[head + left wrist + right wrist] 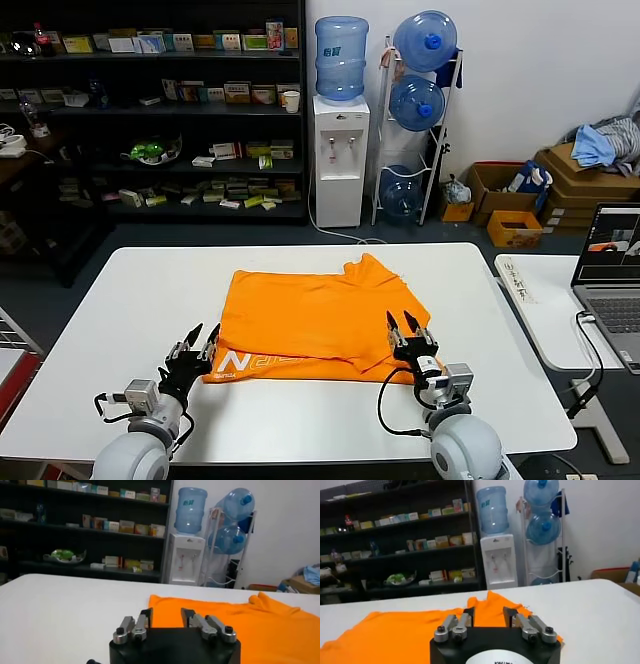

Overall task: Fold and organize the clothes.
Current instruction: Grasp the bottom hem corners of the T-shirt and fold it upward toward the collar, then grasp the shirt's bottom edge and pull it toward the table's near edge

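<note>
Your orange T-shirt (315, 318) lies on the white tabletop (120, 300).
Left end effector (198, 334) and right end effector (403, 323) both sit released at its near corners.

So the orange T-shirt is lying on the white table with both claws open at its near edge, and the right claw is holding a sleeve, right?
Not quite: the right claw holds nothing. The head view shows it open over the orange T-shirt on the white table, like the left claw.

The orange T-shirt (320, 320) carries white lettering on its near left corner; only a large "N" can be read, the other letters are not clear enough to read
</note>
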